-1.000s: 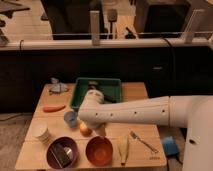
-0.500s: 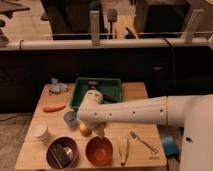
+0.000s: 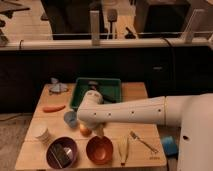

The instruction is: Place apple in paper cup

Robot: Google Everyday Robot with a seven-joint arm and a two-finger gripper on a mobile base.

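Observation:
The apple (image 3: 84, 130) is a small orange-yellow fruit on the wooden table, just right of the light-blue cup (image 3: 70, 119). The paper cup (image 3: 41, 133) stands upright near the table's left edge, to the left of the apple and apart from it. My gripper (image 3: 94, 131) hangs from the white arm that reaches in from the right. It points down right beside the apple, at its right side, and partly hides it. The apple rests on the table.
A green tray (image 3: 102, 86) sits at the back of the table (image 3: 145, 131). A carrot (image 3: 53, 108) lies left. A purple bowl (image 3: 62, 152) and an orange bowl (image 3: 99, 149) stand at the front, with a yellow banana-like thing (image 3: 123, 149), a fork (image 3: 141, 141) and a blue sponge (image 3: 169, 145) to the right.
The arm has hardly moved and stays down over the apple. The apple and the cups are where they were.

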